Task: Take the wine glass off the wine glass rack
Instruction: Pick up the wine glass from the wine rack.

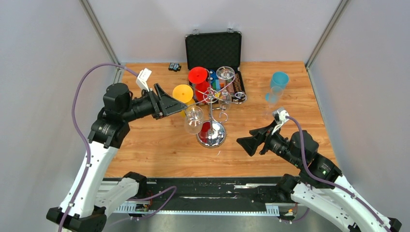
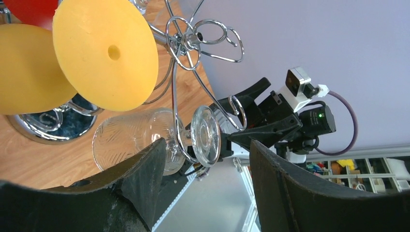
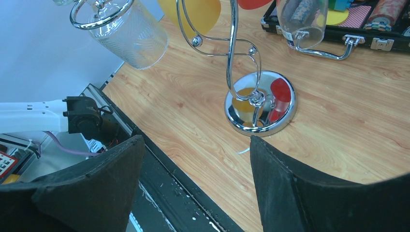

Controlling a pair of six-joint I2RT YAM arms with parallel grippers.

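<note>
Wooden worktop (image 1: 159,154). Glass (image 2: 140,140) hangs on rack (image 1: 211,134), just beyond open left hand's fingertips, ungripped. Right hand (image 3: 196,140) open, empty. Lift-off pending.

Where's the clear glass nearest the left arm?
Top view: the clear glass hangs on the rack's left side, near the yellow glass, by the left gripper.

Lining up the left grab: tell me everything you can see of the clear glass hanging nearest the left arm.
The clear glass is see-through, with a cut pattern on its bowl, a short stem and a round flat foot. It looks empty. It hangs upside down and tilted, foot caught in a curled wire arm at the near-left of the rack. The open left end effector is right by its stem; whether a finger touches the bowl is unclear.
</note>
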